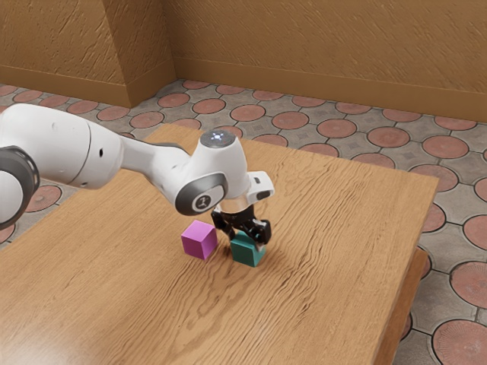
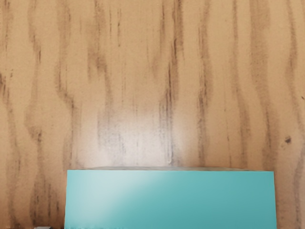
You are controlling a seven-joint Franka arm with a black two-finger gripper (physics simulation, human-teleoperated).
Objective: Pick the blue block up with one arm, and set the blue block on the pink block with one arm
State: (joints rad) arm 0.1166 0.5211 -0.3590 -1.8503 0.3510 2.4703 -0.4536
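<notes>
**Op:** What am I looking at?

**Eng:** In your exterior view there's a wooden bench (image 1: 342,228). The arm (image 1: 114,156) comes in from that view's left and is bent down over mid-bench. The end effector (image 1: 245,232) is low, right at the top of the blue block (image 1: 248,252), which reads more teal than blue.

**Op:** Is it gripping?

**Eng:** You can't tell from either view whether it's spread or pinching the block. The block's base looks to be down on the bench.

**Op:** Pink block?

**Eng:** The pink block (image 1: 199,239) is on the bench just beside the blue one, toward the exterior view's left. There's a narrow gap between them and nothing is stacked.

**Op:** Wrist view?

**Eng:** Your wrist view gives you the blue block's flat face (image 2: 169,198) directly under the hand, edges square to the frame. Past it is the bench (image 2: 143,71), with the grain running away from the hand.
</notes>
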